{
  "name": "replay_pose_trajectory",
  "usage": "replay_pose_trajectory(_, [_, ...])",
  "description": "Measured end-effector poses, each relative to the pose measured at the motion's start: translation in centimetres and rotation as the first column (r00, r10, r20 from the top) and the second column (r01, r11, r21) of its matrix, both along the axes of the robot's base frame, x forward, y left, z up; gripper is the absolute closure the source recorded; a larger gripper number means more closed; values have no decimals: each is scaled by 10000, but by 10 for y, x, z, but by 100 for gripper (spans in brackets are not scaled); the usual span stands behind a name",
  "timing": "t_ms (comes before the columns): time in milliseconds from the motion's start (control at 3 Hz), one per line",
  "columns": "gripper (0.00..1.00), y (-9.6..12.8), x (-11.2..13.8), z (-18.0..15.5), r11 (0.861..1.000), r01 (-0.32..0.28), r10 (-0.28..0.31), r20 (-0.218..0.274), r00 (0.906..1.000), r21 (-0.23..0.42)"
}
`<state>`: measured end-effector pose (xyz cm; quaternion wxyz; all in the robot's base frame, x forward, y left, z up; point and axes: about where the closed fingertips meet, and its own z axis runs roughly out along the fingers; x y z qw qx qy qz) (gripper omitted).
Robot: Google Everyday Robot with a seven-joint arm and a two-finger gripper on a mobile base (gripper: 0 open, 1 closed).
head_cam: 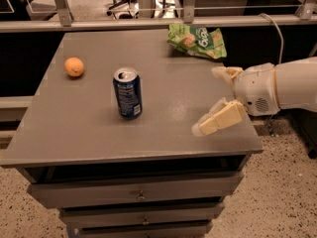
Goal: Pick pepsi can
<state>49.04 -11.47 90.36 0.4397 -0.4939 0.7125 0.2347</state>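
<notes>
1. The pepsi can [128,93] stands upright near the middle of the table [74,128].
2. The gripper [210,98] hovers well to the can's right, spread wide, empty.
3. Risk: an off-centre approach could tip the can.

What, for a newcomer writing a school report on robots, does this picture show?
The white thing on the right is a robot arm. At its end sits the gripper: two tan fingers, open, over the right part of the grey cabinet top. It holds nothing. One camera looks down on the cabinet from the front; where it is mounted is not known. On the top are a dark blue drink can, upright near the middle, an orange at the left and a green snack bag at the back. The gripper is right of the can, not touching it.
</notes>
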Motion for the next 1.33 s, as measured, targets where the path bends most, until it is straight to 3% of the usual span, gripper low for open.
replay_pose_trajectory(333, [0, 16, 8, -6, 9984, 2, -27, 430, 9991, 566])
replay_pose_trajectory(667, [0, 50, 23, -8, 9904, -742, 629, 981, 9932, 1162])
replay_pose_trajectory(1333, [0, 125, 34, -20, 9544, -2142, 1976, 977, 9754, 2080])
